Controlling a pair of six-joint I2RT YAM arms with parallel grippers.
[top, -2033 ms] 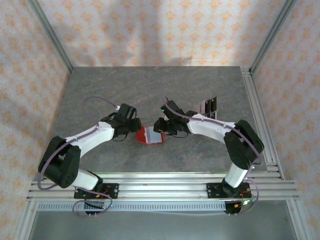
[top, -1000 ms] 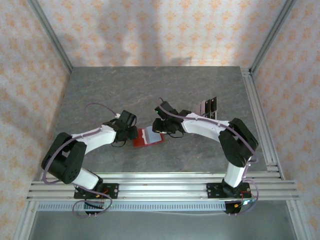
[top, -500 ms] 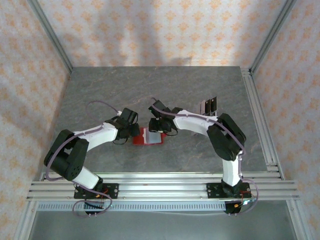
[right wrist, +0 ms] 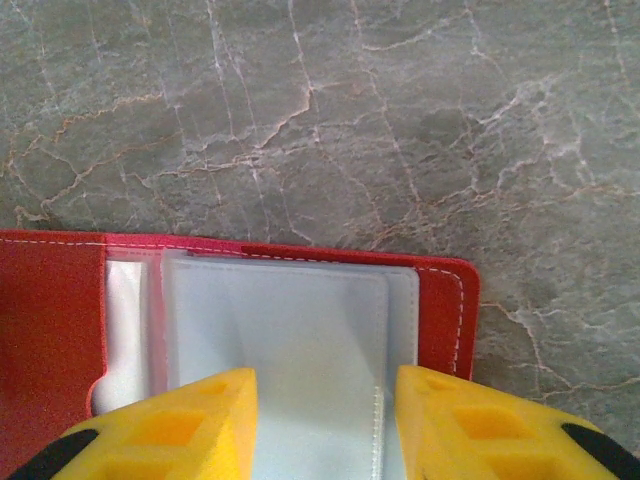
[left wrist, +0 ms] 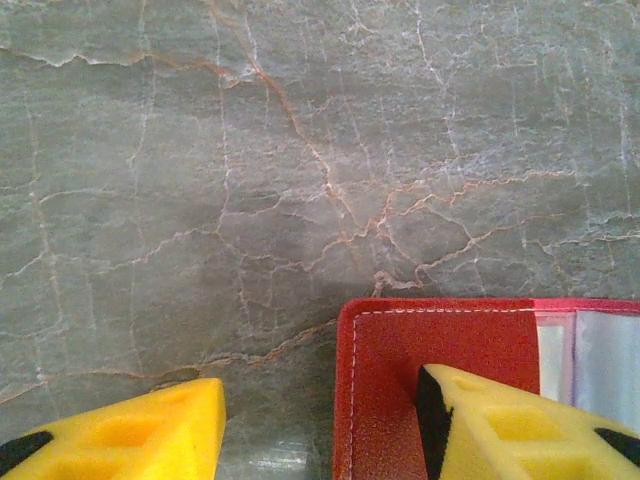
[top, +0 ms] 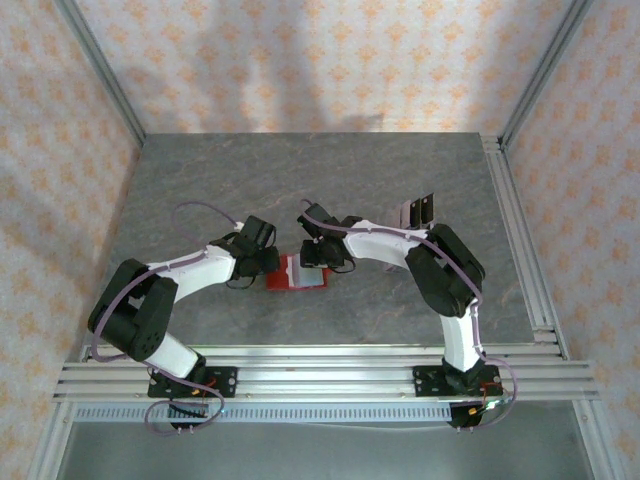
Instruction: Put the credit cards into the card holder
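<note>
The red card holder (top: 304,276) lies open on the stone table between my two grippers, with its pale plastic sleeves facing up. My left gripper (top: 268,262) is open at its left end: one yellow finger (left wrist: 500,425) rests on the red flap (left wrist: 440,330) and the other stands on the bare table. My right gripper (top: 316,254) is open too. Its fingertips (right wrist: 200,410) straddle the clear sleeve (right wrist: 290,330) of the card holder (right wrist: 50,300), with nothing held between them. The dark credit cards (top: 418,211) sit apart at the right rear, behind the right arm.
Aluminium rails (top: 520,250) run along the table's right side and across the near edge (top: 320,375). Patterned walls enclose the back and sides. Bare grey stone (top: 300,180) stretches behind the grippers.
The right gripper has slid left over the card holder and its elbow has swung inward. The left gripper has come down at the holder's left end. The holder now lies squarer and flatter.
</note>
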